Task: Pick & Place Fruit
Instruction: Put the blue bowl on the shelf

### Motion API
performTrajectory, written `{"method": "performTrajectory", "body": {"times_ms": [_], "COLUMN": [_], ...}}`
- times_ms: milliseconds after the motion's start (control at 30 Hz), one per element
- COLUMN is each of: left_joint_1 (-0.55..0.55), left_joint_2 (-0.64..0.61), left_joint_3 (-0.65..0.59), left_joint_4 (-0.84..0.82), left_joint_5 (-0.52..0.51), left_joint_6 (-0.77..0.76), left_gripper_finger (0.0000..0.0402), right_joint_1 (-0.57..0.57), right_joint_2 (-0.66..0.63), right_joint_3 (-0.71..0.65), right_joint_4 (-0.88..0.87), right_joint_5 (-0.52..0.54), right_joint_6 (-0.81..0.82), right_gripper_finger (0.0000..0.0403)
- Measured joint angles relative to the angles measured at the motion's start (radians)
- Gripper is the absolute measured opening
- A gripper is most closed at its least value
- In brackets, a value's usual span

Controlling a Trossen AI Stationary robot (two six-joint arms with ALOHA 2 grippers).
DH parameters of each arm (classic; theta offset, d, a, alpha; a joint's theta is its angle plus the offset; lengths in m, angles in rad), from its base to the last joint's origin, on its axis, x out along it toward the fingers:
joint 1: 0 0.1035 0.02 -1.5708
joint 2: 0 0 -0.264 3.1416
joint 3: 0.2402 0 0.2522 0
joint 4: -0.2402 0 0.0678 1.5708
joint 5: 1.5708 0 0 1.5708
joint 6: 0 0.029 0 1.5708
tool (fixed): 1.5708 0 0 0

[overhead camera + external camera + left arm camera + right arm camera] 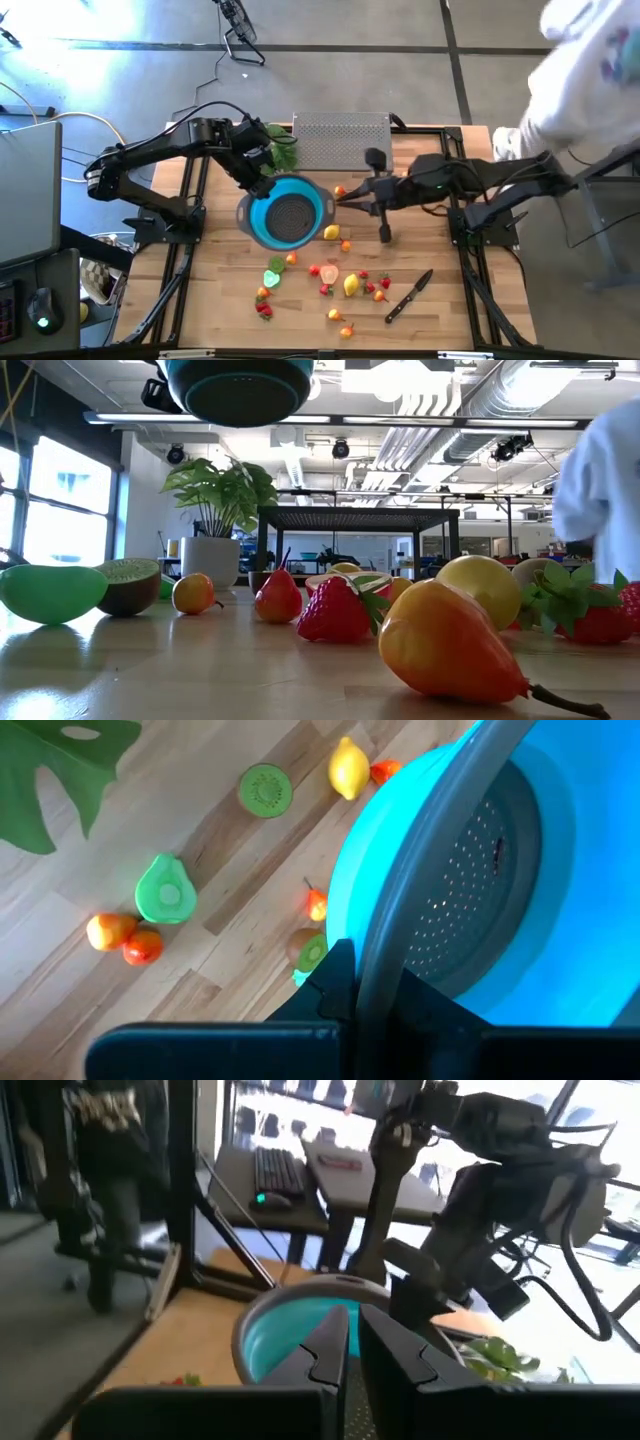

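Note:
My left gripper holds up a blue bowl with a grey rim and a perforated grey bottom, above the table's middle. In the low view the bowl hangs high over the table. My right gripper is level beside the bowl's right rim, shut, with nothing at its fingertips. Several toy fruits lie on the wood nearer the front: a lemon, a second lemon, a green piece and strawberries. My left gripper pinches the bowl's grey rim at its far left, one finger outside the wall and the other inside. The fingers slant down from the far left. The bowl is lifted clear of the table and tilted. My right gripper has nothing at its fingertips, coming level from the table's right. Its fingertips are in plain view, with no fruit between them. A small red fruit lies on the table, below the gripper.
A metal mesh basket and a leafy green plant stand at the far middle. A black-handled knife lies at the near right. A person in white stands beyond the table's right far corner.

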Motion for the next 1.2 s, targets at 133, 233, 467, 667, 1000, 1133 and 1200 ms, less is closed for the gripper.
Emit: {"method": "performTrajectory", "body": {"times_ms": [133,233,467,667,1000,1133,1200], "left_joint_1": [0.0,0.0,0.0,0.0,0.0,0.0,0.0], "left_joint_2": [0.0,0.0,0.0,0.0,0.0,0.0,0.0], "left_joint_3": [0.0,0.0,0.0,0.0,0.0,0.0,0.0], "left_joint_4": [0.0,0.0,0.0,0.001,0.001,0.002,0.002], "left_joint_5": [0.0,0.0,-0.001,-0.003,-0.007,-0.02,-0.024], "left_joint_6": [-0.004,-0.01,-0.034,-0.037,-0.043,-0.057,-0.057], "left_gripper_finger": [0.0002,0.0002,0.0002,0.0003,0.0003,0.0003,0.0003], "right_joint_1": [0.005,0.005,0.042,0.075,0.083,0.083,0.083], "right_joint_2": [0.07,0.116,0.163,0.165,0.165,0.178,0.188], "right_joint_3": [0.085,0.125,0.14,0.14,0.14,0.14,0.14], "right_joint_4": [-0.054,-0.088,-0.095,-0.095,-0.132,-0.154,-0.169], "right_joint_5": [-0.003,-0.019,0.03,0.079,0.061,0.017,-0.004], "right_joint_6": [-0.039,-0.061,-0.203,-0.256,-0.258,-0.26,-0.263], "right_gripper_finger": [0.002,0.002,0.0029,0.0101,0.0236,0.0233,0.0226]}}
